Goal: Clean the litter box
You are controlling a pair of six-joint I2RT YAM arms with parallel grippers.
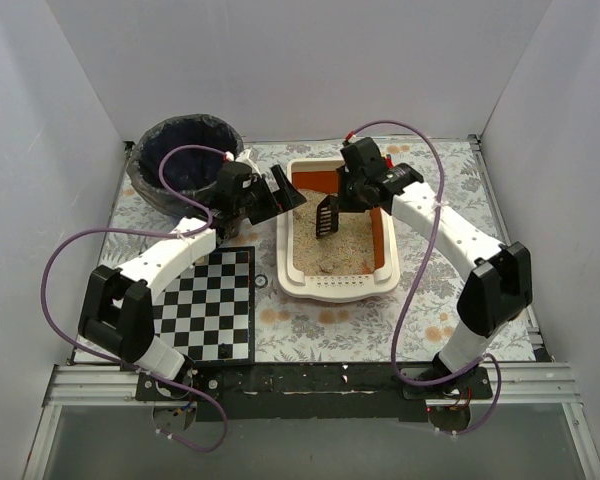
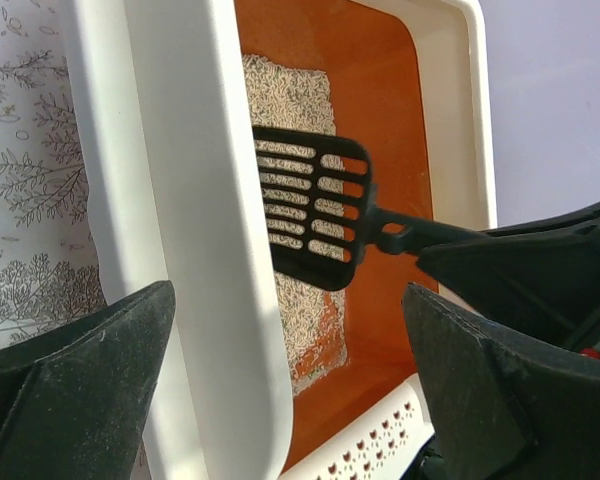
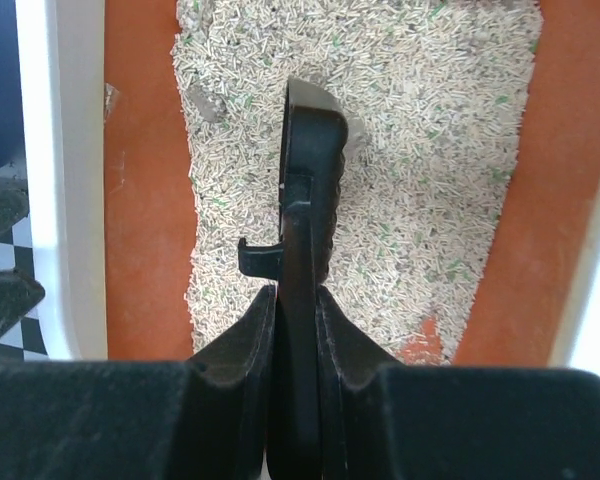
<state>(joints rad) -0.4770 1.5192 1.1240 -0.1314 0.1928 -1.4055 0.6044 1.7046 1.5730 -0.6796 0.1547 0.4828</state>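
Two grippers work at the litter box (image 1: 283,252), which lies at centre, long axis running near to far. Right gripper (image 1: 348,197) clamps a black slotted scoop (image 1: 327,215) directly above the litter (image 1: 355,245); left gripper (image 1: 288,192) gapes wide, empty, at the box's left rim.

Cream-white rectangular litter box (image 1: 340,286), orange floor bare at far end, beige litter (image 1: 352,243), perhaps a greyish clump (image 1: 329,265)

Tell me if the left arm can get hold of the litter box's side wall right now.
Probably yes. The left pincer is open, with the litter box's side wall between its fingers. The scoop in the right pincer hangs over the litter, clear of that wall.
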